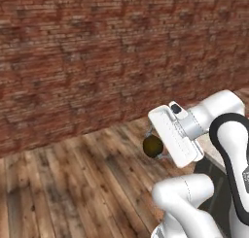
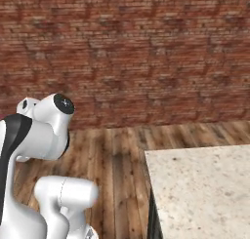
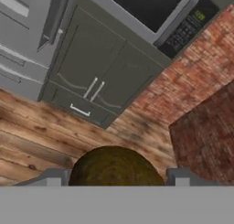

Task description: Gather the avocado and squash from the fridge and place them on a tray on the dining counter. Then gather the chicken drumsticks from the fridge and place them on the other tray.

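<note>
Above the wood floor (image 1: pixel 73 183), you are seeing the gripper (image 3: pixel 114 177) pinching the avocado (image 1: pixel 152 146), beside the counter (image 2: pixel 205 189).

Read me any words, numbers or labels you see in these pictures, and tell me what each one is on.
No text can be read anywhere.
The microwave's control panel carries small light marks and a greenish display, all too blurred to read.
The avocado in the gripper, the brick wall and the dining counter bear no lettering.
</note>
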Controlling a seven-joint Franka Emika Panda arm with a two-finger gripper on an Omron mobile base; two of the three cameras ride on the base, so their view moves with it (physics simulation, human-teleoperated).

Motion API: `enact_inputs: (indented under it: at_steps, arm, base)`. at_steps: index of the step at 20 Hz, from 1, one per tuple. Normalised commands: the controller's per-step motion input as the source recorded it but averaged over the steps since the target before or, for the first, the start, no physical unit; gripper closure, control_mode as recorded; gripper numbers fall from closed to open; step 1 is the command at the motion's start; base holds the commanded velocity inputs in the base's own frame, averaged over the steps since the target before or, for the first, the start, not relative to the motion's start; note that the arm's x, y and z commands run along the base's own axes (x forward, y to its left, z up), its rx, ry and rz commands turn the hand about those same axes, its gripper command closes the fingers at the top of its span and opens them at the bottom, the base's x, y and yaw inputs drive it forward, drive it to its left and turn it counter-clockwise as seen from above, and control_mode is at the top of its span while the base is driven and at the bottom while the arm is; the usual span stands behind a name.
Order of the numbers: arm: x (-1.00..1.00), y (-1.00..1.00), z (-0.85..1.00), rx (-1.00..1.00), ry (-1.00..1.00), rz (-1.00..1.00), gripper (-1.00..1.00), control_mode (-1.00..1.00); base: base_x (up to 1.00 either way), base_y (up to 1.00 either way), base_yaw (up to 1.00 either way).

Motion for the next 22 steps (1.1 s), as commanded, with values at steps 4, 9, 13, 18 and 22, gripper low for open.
enact_inputs:
  at_steps: [4,9,13,18,22]
  arm:
    - [0.00,0.00,0.00,0.00,0.00,0.00,1.00,1.00]
    - [0.00,0.00,0.00,0.00,0.00,0.00,1.00,1.00]
    - [0.00,0.00,0.00,0.00,0.00,0.00,1.00,1.00]
    - [0.00,0.00,0.00,0.00,0.00,0.00,1.00,1.00]
    - [0.00,0.00,0.00,0.00,0.00,0.00,1.00,1.00]
  base:
    - [0.63,0.37,-0.55]
    - [0.54,0.34,-0.56]
    - [0.48,0.37,-0.58]
    - [0.45,0.35,-0.60]
    - [0.44,0.35,-0.60]
